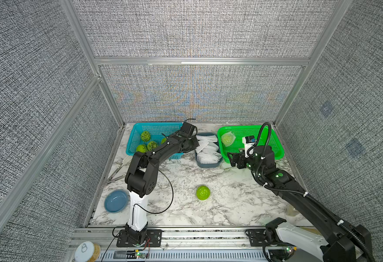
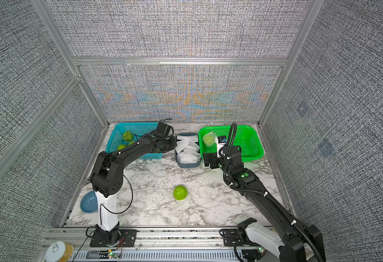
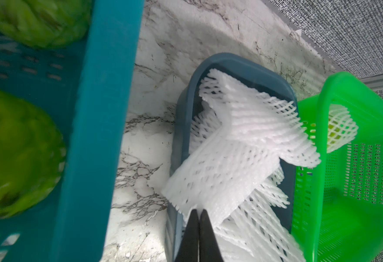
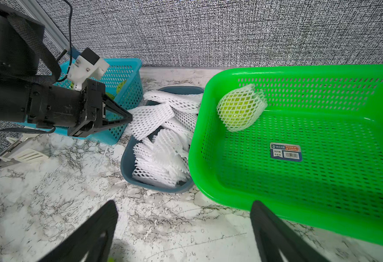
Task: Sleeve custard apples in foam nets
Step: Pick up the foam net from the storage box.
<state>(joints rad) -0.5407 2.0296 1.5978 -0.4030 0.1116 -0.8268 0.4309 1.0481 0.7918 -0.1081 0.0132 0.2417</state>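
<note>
L gripper [image 3: 199, 211] was seen pinched fully together on the edge of a foam net [image 3: 222, 172]; that net was held over the rim of the grey tray [image 3: 181, 127], atop the other foam nets [image 1: 208, 149] piled in it. The tray was placed btwn the teal basket [image 1: 134, 136] and the green basket [image 1: 276, 147], at the back of the marble table [image 1: 231, 204]. R gripper [image 4: 183, 205] was held wide open w/ nothing btwn its jaws; it was positioned above the table, just in front of the green basket's near rim. One custard apple [image 1: 203, 192] was seen bare on the table, approx. centre, well apart from both grippers; more custard apples [image 1: 145, 135] were seen in the teal basket, partly hidden by the L arm. One sleeved apple [image 4: 240, 108] was seen in the green basket, in the far corner nearest the tray, w/ a net wrapped round it. A blue bowl [image 1: 116, 201] was set near the L arm's base; white tongs [image 4: 27, 155] were laid beside the teal basket.
</note>
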